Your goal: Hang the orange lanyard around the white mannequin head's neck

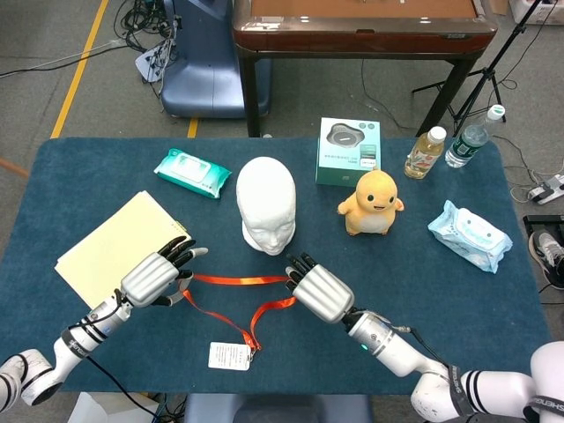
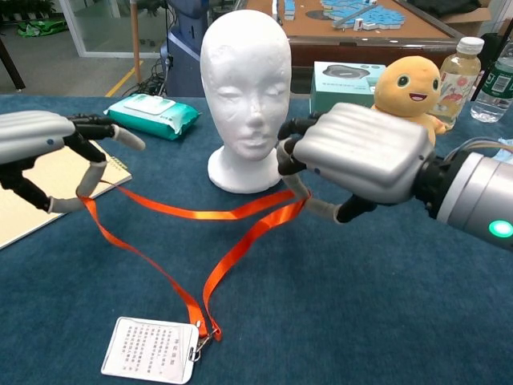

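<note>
On the blue surface (image 1: pixel 79 176) stand one white mannequin head (image 1: pixel 265 204), one orange lanyard (image 2: pixel 200 241) with a white card (image 2: pixel 151 350), two wipe packs, two bottles, one toy, one box and one folder. The left hand (image 2: pixel 48 148) and right hand (image 2: pixel 357 152) each hook one end of the lanyard's loop with curled fingers, lifting it in front of the head. The chest view shows the strap raised off the cloth; the head view shows both arms.

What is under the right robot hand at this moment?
The orange lanyard runs under the right robot hand, two strands looped over its fingers, above the blue table. The palm hides how the fingers close on the strap.
</note>
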`<state>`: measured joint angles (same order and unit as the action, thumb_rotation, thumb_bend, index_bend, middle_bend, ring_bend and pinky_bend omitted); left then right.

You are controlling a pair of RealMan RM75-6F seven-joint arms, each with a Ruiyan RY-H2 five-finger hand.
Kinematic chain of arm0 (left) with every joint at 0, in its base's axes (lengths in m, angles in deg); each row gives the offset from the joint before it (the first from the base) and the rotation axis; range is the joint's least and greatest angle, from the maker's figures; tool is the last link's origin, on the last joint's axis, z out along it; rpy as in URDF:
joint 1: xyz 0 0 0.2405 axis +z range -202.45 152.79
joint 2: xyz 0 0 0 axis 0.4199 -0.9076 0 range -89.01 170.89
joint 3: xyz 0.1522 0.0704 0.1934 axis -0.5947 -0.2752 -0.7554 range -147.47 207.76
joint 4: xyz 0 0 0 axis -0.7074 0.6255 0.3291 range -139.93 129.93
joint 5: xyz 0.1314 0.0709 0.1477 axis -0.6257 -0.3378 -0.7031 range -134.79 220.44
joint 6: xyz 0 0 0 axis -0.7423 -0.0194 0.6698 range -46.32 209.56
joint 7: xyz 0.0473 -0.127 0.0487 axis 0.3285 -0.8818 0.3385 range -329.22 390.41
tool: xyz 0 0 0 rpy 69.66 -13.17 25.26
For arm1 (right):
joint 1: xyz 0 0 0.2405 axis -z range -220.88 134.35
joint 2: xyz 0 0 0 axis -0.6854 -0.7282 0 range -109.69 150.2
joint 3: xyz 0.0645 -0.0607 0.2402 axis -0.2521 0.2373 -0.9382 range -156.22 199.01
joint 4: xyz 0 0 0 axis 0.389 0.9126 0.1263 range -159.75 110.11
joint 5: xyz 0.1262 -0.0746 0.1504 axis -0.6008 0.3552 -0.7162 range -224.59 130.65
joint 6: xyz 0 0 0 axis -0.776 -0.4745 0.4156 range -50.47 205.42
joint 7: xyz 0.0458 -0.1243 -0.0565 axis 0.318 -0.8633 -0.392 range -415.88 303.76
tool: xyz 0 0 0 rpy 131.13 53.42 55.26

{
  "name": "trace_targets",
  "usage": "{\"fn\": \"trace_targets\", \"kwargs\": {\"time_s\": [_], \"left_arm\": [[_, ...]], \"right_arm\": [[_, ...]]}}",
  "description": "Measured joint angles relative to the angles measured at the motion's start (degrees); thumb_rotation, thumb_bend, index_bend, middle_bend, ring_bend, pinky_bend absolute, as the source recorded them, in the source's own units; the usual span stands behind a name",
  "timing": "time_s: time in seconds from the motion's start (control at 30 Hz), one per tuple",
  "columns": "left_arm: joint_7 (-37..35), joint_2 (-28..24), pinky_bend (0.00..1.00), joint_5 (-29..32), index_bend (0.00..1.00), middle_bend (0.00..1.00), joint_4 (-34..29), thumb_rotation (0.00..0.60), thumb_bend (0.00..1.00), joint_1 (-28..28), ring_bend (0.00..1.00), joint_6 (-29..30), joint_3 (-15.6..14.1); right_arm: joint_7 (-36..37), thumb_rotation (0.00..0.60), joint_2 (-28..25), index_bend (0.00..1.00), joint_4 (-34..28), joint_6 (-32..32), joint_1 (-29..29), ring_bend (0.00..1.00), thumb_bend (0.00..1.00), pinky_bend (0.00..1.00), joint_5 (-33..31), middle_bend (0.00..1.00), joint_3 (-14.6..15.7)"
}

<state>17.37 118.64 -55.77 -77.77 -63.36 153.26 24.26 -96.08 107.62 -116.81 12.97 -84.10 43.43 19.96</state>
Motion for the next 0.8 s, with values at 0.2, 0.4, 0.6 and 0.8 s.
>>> {"fn": "trace_targets", "kwargs": {"time_s": [0.2,0.4,0.6,0.8], "left_arm": [[4.1,-6.3,0.01,-0.3,0.63,0.13,-10.0,0.600,0.32,0.5,0.04,2.8,2.1],[8.9,-11.3,0.01,0.1,0.63,0.13,-18.3,0.600,0.32,0.1,0.04,3.6,5.4],[16.0,-14.3,0.01,4.1,0.63,0.13,-24.3,0.600,0.32,-0.9,0.04,1.0,9.2],[20.3,-16.3,0.01,9.9,0.63,0.13,-29.1,0.600,0.32,-2.2,0.04,-1.8,13.5]], "right_arm": [[0.9,0.600,-3.0,0.63,-4.0,-4.3,0.6,0.15,0.45,0.24,4.2,0.35,-1.4],[-0.2,0.600,-6.8,0.63,-8.3,-6.0,1.2,0.15,0.45,0.24,6.2,0.35,-3.1],[-5.6,0.600,-8.1,0.63,-12.2,-6.6,2.0,0.15,0.45,0.24,5.0,0.35,-5.2],[-13.0,0.600,-8.1,0.63,-16.2,-8.5,3.2,0.15,0.45,0.24,2.8,0.35,-8.0]]}}
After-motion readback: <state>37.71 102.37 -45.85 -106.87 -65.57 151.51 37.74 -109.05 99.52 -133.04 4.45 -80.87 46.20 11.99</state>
